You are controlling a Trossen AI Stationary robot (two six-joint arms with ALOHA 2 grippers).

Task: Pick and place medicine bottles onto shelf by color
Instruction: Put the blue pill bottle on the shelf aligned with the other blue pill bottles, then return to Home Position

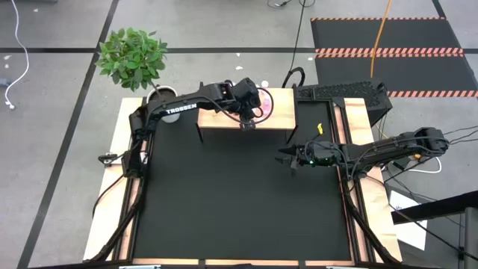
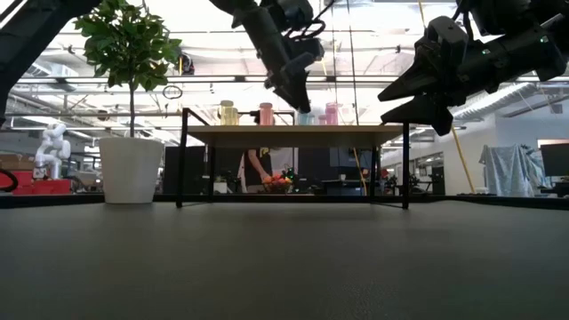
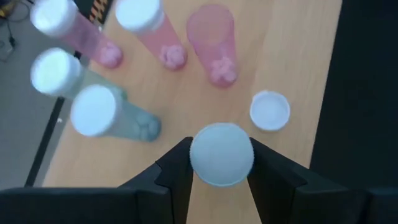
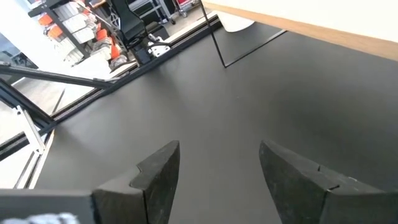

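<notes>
left gripper [image 3: 221,169] over the shelf [image 3: 292,68], fingers clamped on a white-capped bottle [image 3: 221,153] beside teal and pink bottles (one pink uncapped). right gripper [image 4: 219,167] w/ fingers apart above the black mat [image 1: 239,202].

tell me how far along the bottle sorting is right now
Nearly done, it seems. Several capped bottles already stand on the shelf: pink bottles grouped together, teal bottles beside them. One pink bottle is uncapped, with a loose white cap nearby. In hand: the left end effector grips a white-capped bottle above the shelf. The right end effector hovers open and empty over the black mat, where no bottles remain.
</notes>
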